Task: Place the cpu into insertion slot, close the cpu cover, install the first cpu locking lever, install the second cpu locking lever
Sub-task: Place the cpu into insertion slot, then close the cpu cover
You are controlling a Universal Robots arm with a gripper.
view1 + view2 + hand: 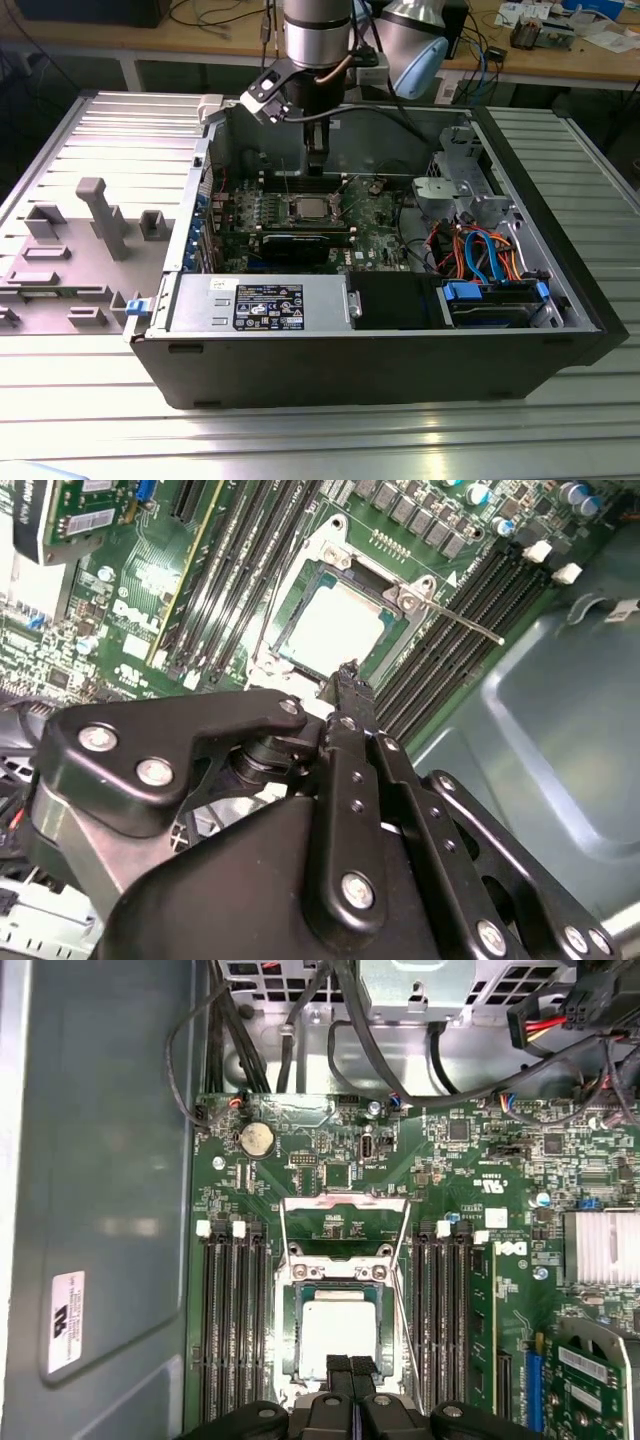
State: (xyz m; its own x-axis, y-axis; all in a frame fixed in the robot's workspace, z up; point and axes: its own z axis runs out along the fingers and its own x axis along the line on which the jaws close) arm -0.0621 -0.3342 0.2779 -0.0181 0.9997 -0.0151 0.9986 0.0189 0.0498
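You're at cover-closing: the cpu (338,1325) sits in the insertion slot (292,1305), the cpu cover (345,1203) upright. Your gripper (316,170), pinched empty at the slot's 12 o'clock in the exterior view, must press it flat

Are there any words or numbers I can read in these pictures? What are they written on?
Black label on the silver power supply box: white print, too small to read.
White sticker on the grey case wall: a dark mark and print, too blurred to read.
Green circuit board: tiny white markings, not readable.
So no text here can be quoted for sure.
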